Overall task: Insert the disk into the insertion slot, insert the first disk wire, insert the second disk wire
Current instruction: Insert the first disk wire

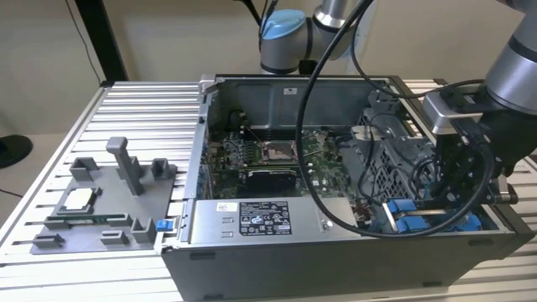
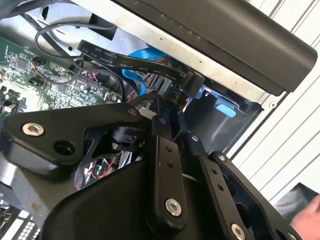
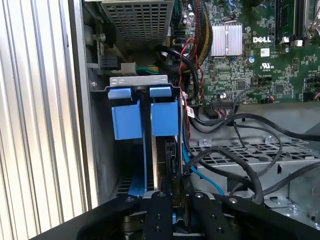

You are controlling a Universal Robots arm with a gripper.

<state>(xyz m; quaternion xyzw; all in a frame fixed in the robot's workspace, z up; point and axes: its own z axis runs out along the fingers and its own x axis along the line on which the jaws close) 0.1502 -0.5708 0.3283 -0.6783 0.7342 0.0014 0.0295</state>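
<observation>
Disk (image 3: 165, 117) in its blue carrier stands edge-on inside the insertion slot (image 3: 104, 150), which in the exterior view lies at about four o'clock of the open computer case (image 1: 336, 251). The gripper (image 2: 169, 113) is down in that corner. In the second wrist view its fingers (image 2: 165, 165) stand close together, pinched on the black connector of a flat disk wire (image 2: 130, 62) right at the disk's end.

Around the slot the space is crowded. A thin blue cable (image 3: 202, 175) curls out just beside the carrier, and a bundle of red and black wires (image 3: 188, 102) hangs against it. Loose black cables (image 3: 245, 118) loop by the perforated cage (image 3: 260, 150) next to the bay.

In the exterior view, thick arm cables (image 1: 315, 126) hang across the case from twelve o'clock toward five. The motherboard (image 1: 268, 154) takes the case's middle and the power-supply box (image 1: 260, 220) lies at seven o'clock. A grey fixture plate (image 1: 100, 214) rests on the slatted table (image 1: 143, 100) at nine o'clock, well apart.
</observation>
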